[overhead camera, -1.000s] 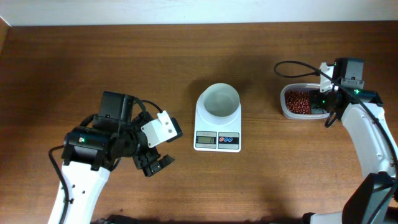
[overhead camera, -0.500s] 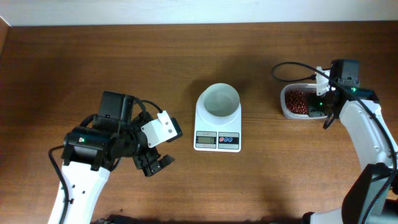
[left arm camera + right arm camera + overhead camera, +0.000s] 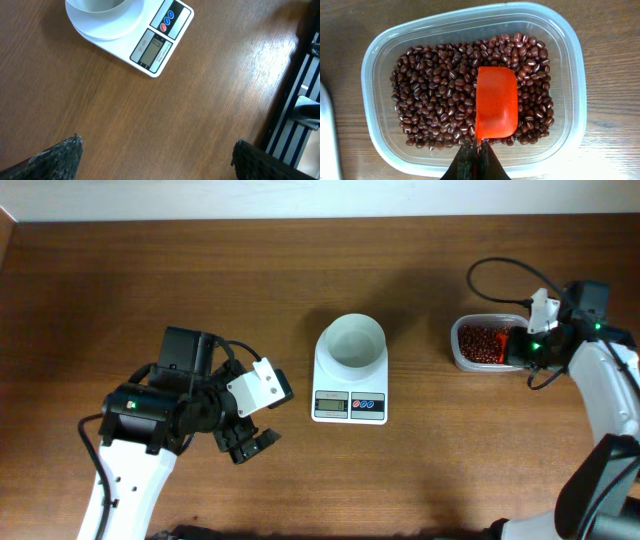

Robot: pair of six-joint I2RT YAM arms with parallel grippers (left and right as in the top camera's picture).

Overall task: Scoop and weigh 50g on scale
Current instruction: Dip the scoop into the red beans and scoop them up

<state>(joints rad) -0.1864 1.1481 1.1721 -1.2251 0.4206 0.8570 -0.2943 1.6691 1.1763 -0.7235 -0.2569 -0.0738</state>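
Observation:
The white scale sits mid-table with a round white bowl on it; the bowl looks empty. In the left wrist view the scale lies ahead at the top left. My left gripper hangs open over bare wood to the scale's left, nothing between its fingers. My right gripper is shut on the handle of a red scoop. The scoop lies over the red-brown beans in the clear tub. No beans show on the scoop's face.
The clear tub's rim surrounds the scoop on all sides. A black cable loops above the tub. The table's front edge and a dark frame lie to the right in the left wrist view.
My right arm has swung to the right of the tub, and the scoop now points left over the beans. The left arm has not moved.

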